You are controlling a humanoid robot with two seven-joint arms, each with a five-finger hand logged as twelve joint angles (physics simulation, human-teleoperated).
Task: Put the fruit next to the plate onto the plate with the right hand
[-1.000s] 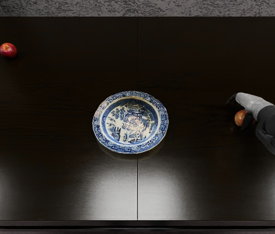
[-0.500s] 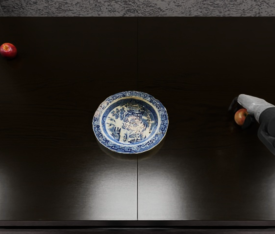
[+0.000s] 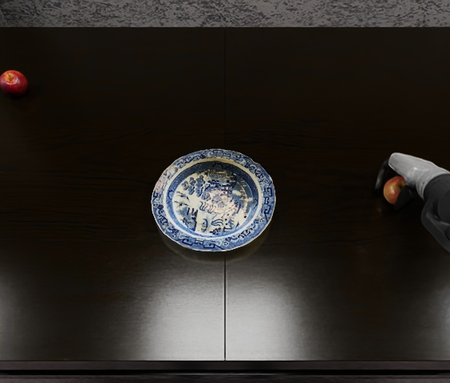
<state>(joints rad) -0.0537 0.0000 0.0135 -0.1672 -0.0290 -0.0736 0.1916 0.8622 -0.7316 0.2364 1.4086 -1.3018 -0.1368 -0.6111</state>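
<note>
A blue-and-white patterned plate (image 3: pixel 213 199) lies flat near the middle of a dark, glossy table (image 3: pixel 97 295). Well to the right of the plate, close to the table's right edge, sits the fruit (image 3: pixel 392 190), small, round and reddish-orange. The right hand (image 3: pixel 401 180) is on it: its arm comes in from the right edge, a pale wrist section leads down to dark fingers (image 3: pixel 381 174), and these curl narrowly around the fruit, one showing on the plate side and others on the far side, so only part of the fruit's skin can be seen between them. Whether the fruit rests on the table or is raised off it cannot be told from this view. The fruit is well apart from the plate, and nothing lies on the plate. Far to the upper left of the plate, near the table's back left corner, a red apple (image 3: pixel 13 81) sits alone
</note>
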